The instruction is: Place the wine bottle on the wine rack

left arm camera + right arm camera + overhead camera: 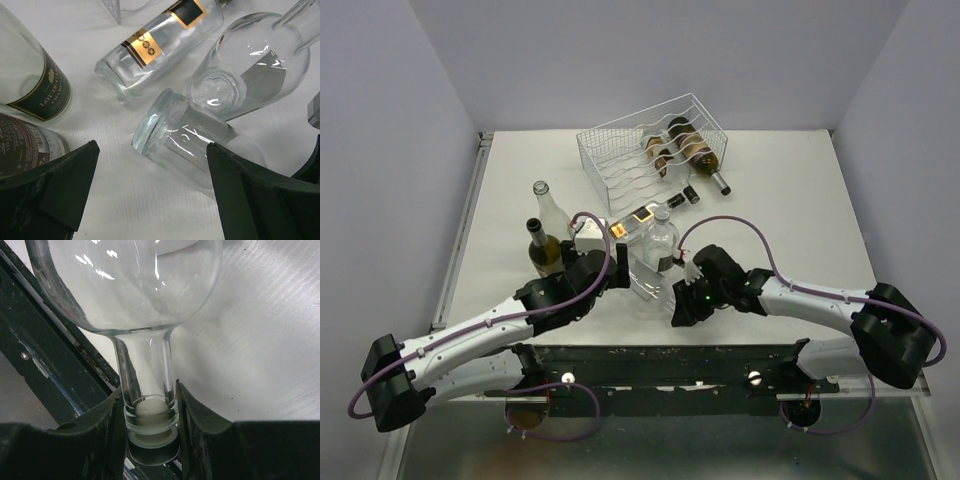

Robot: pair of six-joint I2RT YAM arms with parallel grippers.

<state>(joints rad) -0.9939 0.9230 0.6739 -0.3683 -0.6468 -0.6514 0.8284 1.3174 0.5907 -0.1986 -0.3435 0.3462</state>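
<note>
The wine rack (610, 152), a white wire basket, stands at the back of the table with dark bottles (695, 145) lying in its right half. A clear wine bottle (650, 285) (185, 140) lies on its side near the front edge. My right gripper (678, 300) (150, 390) is shut on its stoppered neck (150, 370), and the round shoulders fill the top of the right wrist view. My left gripper (620, 268) (152, 147) hangs open over the bottle's base end, with the glass close to the right finger (250, 195) and nothing gripped.
A clear bottle with a gold and black label (632, 220) (160, 40) lies behind the held one. A round clear bottle (662, 240) (250, 65) stands beside it. At the left stand a green bottle (542, 252) (30, 75) and a tall clear bottle (546, 205).
</note>
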